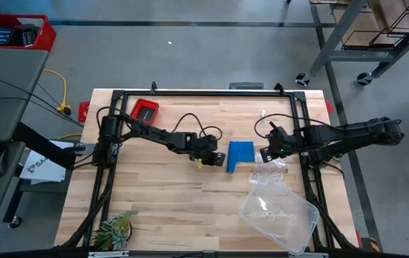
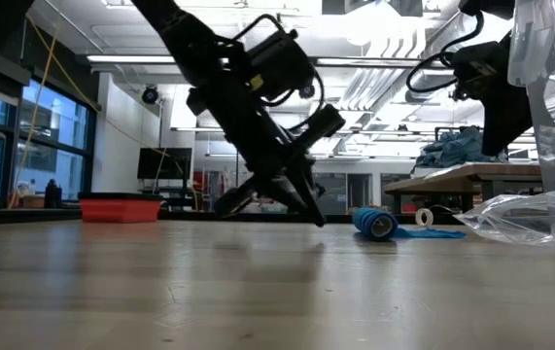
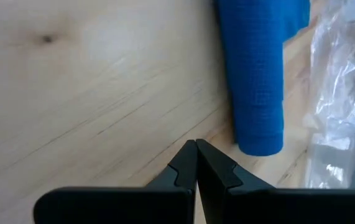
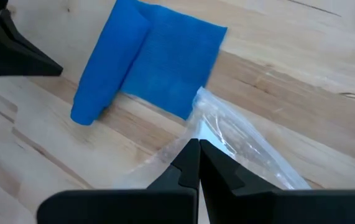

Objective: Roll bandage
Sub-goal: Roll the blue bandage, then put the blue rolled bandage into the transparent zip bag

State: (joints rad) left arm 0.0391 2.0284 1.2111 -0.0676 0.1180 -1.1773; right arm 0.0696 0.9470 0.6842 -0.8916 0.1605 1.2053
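White sheet (image 1: 43, 166) left of table: dark print, only letters "SA" legible, rest cut off. No other readable text, labels or numbers anywhere.

Both claws (image 3: 196, 163) (image 4: 199, 163) closed, only the left low.

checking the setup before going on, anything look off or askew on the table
The bandage is only part rolled, with a flat tail still out, and the clear bag overlaps that tail's corner. Nothing looks spilled or damaged.
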